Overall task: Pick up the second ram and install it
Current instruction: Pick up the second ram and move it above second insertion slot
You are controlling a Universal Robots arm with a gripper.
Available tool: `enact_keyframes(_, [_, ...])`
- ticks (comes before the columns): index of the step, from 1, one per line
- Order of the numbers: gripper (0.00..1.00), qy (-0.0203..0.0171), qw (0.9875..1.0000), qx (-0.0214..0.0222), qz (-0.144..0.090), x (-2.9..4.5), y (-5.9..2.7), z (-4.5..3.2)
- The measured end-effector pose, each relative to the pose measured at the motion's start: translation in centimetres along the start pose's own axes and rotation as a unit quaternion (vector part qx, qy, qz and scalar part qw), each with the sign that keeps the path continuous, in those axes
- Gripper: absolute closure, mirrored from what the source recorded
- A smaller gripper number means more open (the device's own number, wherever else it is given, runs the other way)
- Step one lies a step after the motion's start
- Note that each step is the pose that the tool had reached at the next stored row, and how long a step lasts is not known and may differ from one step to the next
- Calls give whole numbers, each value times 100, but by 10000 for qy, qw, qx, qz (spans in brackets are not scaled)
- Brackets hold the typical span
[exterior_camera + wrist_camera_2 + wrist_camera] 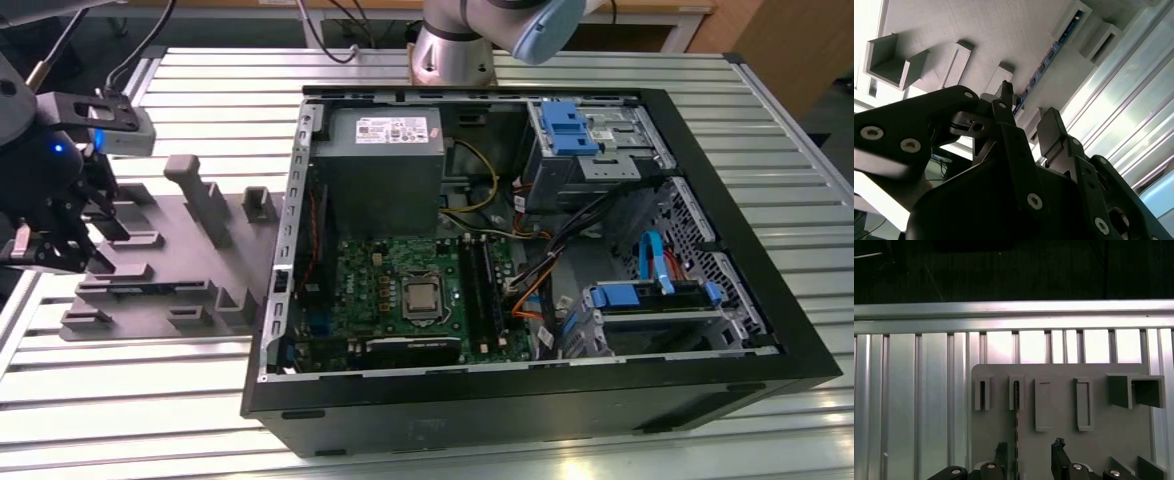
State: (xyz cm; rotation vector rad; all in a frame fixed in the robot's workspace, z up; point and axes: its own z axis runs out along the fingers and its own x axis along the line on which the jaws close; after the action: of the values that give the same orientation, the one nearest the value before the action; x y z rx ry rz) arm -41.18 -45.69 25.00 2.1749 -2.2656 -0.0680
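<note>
Upright second ram (1015, 410) between fingers (1058, 452) of parted claw (1029, 452)

- We see the tray (1104, 440) as matt grey plastic, faintly grainy in the second wrist view.
- We take the table (561, 70) for bare ribbed metal with a bright, reflective sheen.
- We find the gripper (1029, 446) black and satin-smooth, with shiny metal screw heads.
- We read the second ram (1049, 55) as blue-green circuit board.
- We see the computer case (534, 410) as smooth black matt shell; its power supply (380, 170) is dull grey metal.
</note>
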Motion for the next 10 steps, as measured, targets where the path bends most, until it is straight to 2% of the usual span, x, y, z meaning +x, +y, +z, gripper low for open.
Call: enact_keyframes(10, [53, 0, 10000, 0, 0, 8, -2, 75])
